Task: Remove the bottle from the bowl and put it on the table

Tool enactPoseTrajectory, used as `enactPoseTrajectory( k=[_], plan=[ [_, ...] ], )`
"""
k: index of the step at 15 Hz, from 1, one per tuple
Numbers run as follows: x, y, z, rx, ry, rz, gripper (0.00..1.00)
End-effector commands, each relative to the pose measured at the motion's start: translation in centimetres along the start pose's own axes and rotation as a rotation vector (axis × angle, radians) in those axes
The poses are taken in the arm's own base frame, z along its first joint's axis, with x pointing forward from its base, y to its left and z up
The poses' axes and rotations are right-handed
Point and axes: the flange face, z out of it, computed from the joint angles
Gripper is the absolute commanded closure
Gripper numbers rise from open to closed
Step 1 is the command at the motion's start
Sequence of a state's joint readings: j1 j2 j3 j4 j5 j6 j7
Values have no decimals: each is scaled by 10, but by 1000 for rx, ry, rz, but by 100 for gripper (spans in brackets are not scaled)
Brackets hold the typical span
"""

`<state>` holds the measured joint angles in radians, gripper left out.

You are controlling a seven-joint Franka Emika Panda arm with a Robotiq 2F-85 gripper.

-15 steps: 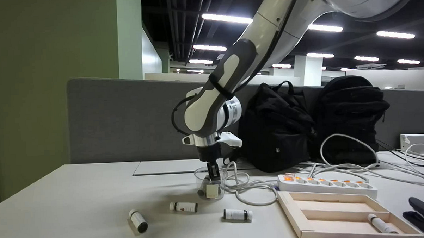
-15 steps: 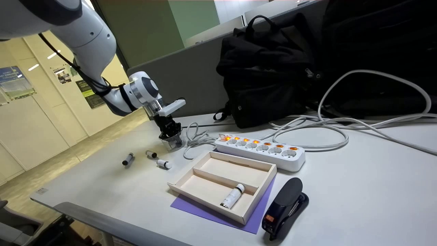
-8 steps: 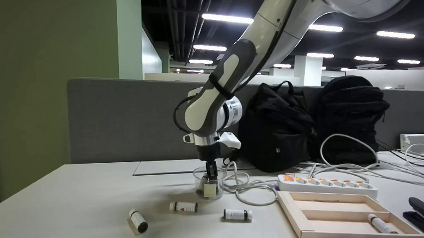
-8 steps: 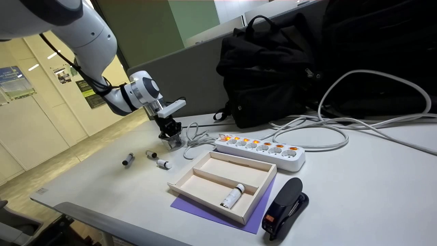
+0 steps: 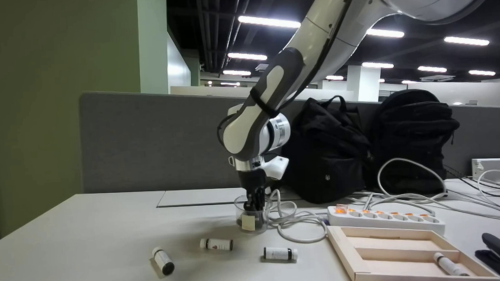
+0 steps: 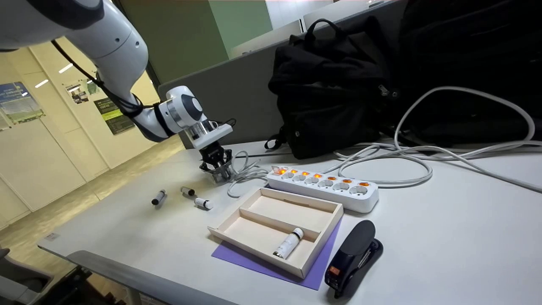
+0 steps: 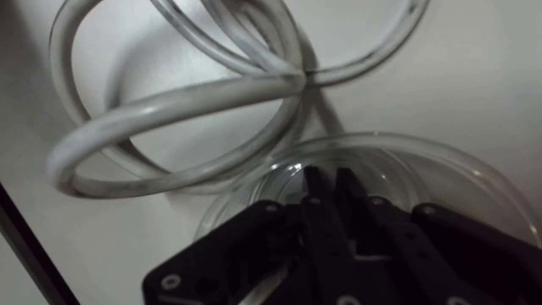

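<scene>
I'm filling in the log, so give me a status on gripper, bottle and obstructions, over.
Gripper down in clear bowl, grip unclear. Target bottle hard to make out. Coiled white cable close beside bowl, might snag.

I find no legible text on the bowl label (image 5: 248, 223), the bottle labels (image 5: 220, 244), the stapler sticker (image 6: 334, 270) or the wall posters (image 6: 19, 105).
</scene>
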<state>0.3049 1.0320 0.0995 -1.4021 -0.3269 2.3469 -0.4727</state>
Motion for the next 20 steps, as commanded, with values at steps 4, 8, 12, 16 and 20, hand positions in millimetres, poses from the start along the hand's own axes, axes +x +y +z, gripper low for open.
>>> enactPoseTrajectory(
  k=[4, 8, 12, 16, 20],
  plan=[
    [1, -10, 35, -104, -27, 301, 93],
    [6, -14, 35, -143, -39, 453, 100],
    [1, -11, 32, -78, -90, 482, 60],
    [1, -6, 26, -14, -50, 364, 44],
    [8, -8, 9, 28, 6, 161, 23]
  ],
)
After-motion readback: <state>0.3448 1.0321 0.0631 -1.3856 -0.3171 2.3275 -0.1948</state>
